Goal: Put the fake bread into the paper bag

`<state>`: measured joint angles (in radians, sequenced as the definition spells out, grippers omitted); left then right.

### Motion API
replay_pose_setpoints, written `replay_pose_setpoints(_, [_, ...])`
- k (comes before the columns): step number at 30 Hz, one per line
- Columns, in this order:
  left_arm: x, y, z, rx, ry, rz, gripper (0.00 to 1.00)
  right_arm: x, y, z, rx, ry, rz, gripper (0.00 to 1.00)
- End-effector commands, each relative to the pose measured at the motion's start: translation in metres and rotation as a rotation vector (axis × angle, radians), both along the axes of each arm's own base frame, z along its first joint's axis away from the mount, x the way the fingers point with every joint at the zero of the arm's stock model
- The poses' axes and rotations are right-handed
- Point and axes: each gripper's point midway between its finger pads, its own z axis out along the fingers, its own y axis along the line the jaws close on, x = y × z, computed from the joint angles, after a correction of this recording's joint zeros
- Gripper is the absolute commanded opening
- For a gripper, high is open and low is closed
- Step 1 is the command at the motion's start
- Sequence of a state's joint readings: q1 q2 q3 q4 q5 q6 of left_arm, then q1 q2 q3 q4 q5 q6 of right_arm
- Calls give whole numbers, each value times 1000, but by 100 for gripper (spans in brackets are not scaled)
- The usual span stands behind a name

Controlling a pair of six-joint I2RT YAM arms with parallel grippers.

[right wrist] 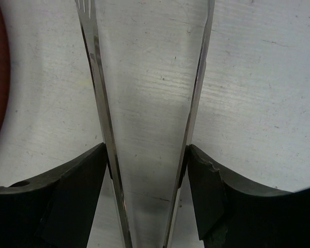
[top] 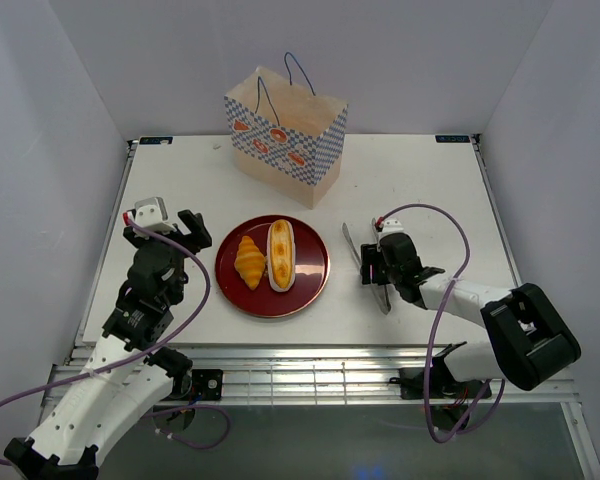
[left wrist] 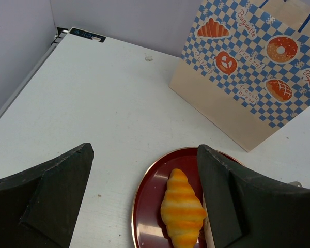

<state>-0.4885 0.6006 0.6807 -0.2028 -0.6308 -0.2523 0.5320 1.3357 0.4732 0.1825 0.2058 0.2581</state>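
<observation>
Right claw (top: 372, 266), clamped on metal tongs (top: 350, 240), lies right of the red plate (top: 312, 275) where croissant (top: 249, 262) and cream-topped loaf (top: 280, 255) point lengthwise toward the paper bag (top: 285, 140) at the far edge of the bench (top: 180, 180); left claw (left wrist: 144, 150) gapes empty.

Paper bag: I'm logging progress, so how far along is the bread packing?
Done: nothing visibly; the paper bag stands upright and its inside is hidden. In hand: the right fingers grip metal tongs beside the plate; the left fingers are open and empty. Left: the croissant and the long loaf both lie on the plate, not yet bagged.
</observation>
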Motion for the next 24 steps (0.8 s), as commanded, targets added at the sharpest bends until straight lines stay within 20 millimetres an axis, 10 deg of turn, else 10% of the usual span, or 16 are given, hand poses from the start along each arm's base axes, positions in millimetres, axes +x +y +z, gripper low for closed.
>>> replay_pose_setpoints(1, [1, -4, -2, 5, 5, -20, 91, 10, 10, 11, 36, -17, 3, 68])
replay_pose_setpoints(18, [2, -3, -5, 14, 17, -11, 91, -4, 3, -5, 2, 47, 10, 76])
replay_pose_setpoints(20, [2, -3, -6, 15, 20, -9, 91, -5, 4, -5, 5, 50, 15, 98])
replay_pose_setpoints(24, [3, -2, -7, 18, 25, -5, 91, -6, 5, -1, 13, 47, 23, 98])
